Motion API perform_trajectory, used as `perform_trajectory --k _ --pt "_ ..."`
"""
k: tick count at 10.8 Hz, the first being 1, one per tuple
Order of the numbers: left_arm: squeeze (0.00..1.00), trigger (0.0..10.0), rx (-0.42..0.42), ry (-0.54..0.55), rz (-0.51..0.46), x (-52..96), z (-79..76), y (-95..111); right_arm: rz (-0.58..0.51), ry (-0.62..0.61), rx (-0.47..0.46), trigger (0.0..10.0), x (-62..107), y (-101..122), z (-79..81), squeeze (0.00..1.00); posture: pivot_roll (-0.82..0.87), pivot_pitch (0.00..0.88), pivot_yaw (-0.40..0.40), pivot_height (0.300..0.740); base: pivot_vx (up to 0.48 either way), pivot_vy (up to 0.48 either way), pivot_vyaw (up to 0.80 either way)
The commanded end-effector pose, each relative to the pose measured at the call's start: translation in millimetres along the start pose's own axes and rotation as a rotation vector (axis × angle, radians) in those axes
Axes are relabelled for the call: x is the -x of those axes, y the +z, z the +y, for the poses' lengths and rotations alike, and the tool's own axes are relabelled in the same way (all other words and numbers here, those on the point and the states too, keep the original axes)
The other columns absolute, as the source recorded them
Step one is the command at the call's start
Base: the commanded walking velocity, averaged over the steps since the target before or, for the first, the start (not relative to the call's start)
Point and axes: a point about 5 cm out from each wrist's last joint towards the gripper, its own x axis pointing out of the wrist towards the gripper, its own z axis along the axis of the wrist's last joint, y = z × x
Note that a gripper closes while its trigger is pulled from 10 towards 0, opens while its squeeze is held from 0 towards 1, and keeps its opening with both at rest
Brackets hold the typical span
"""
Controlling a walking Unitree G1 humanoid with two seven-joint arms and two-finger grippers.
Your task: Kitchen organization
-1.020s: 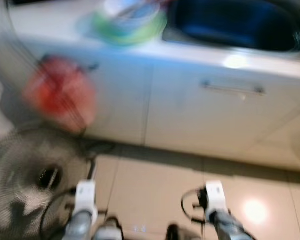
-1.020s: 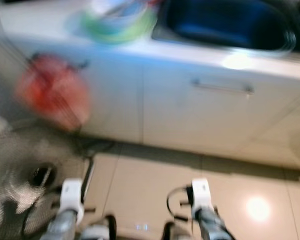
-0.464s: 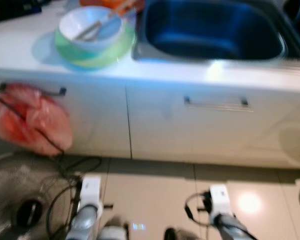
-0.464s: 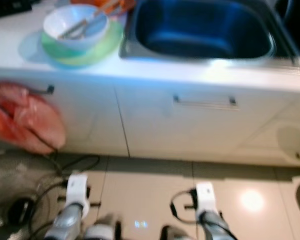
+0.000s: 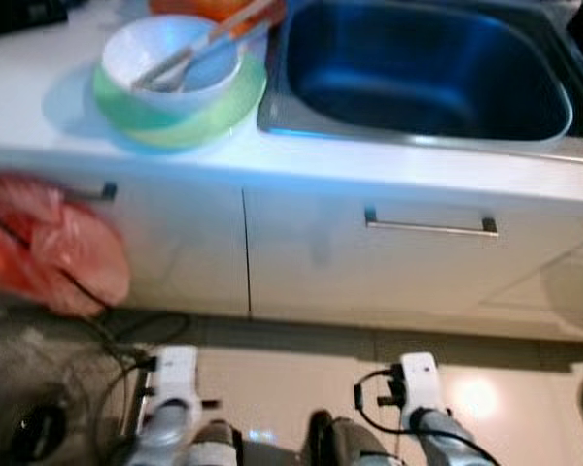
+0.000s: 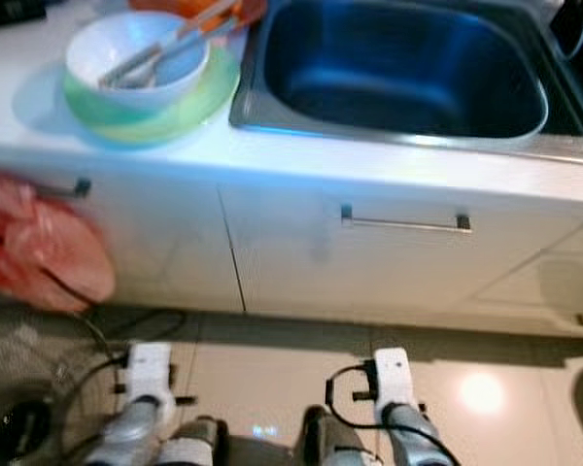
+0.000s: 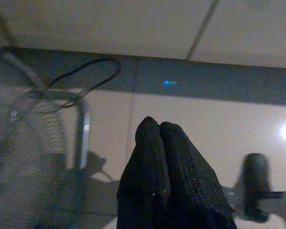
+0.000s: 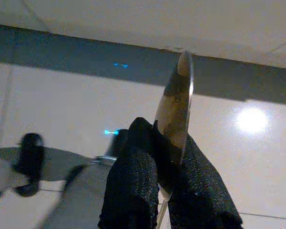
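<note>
On the white counter (image 5: 301, 160) a white bowl (image 5: 170, 53) holding utensils sits on a green plate (image 5: 189, 116), just left of the steel sink (image 5: 423, 73). Both silver arms hang low over the floor in front of the cabinets, the left arm (image 5: 172, 388) and the right arm (image 5: 420, 388). My left gripper (image 7: 158, 125) is shut with nothing in it. My right gripper (image 8: 164, 133) is shut on a shiny metal utensil (image 8: 178, 95) that sticks out past its fingertips toward the cabinet's kickboard.
A red plastic bag (image 5: 53, 248) hangs from the left cabinet handle. A floor fan (image 5: 24, 413) with loose cables (image 5: 126, 335) lies at the lower left. The middle cabinet door has a bar handle (image 5: 429, 226). An orange item (image 5: 189, 6) sits behind the bowl.
The camera has moved: counter and sink now sit lower and nearer in view, and the picture is sharper. Both arms still hang low, but have moved a little way over the floor.
</note>
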Motion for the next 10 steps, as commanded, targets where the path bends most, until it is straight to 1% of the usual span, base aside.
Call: perform_trajectory --k 1,5,7,10 --pt "0.00 10.0 0.003 -0.004 0.032 3.9 -1.4 -10.6 0.035 -0.001 -0.005 10.0 2.8 -9.8 -0.2 0.00 0.17 0.237 -0.043 0.740 0.000 0.000 0.00" --pt "0.00 10.0 0.003 -0.006 0.026 3.7 -1.9 -9.7 0.039 0.001 -0.003 10.0 3.0 -10.6 -0.2 0.00 0.17 0.238 -0.042 0.740 0.000 0.000 0.00" --pt "0.00 10.0 -0.007 -0.004 0.050 4.4 -1.6 -13.3 0.044 0.000 -0.001 10.0 3.2 -11.4 -0.1 0.00 0.17 0.237 -0.042 0.740 0.000 0.000 0.00" --pt "0.00 10.0 -0.009 -0.002 0.054 4.7 -1.4 -14.2 0.049 -0.001 0.002 10.0 3.4 -12.2 -0.6 0.00 0.17 0.234 -0.044 0.740 0.000 0.000 0.00"
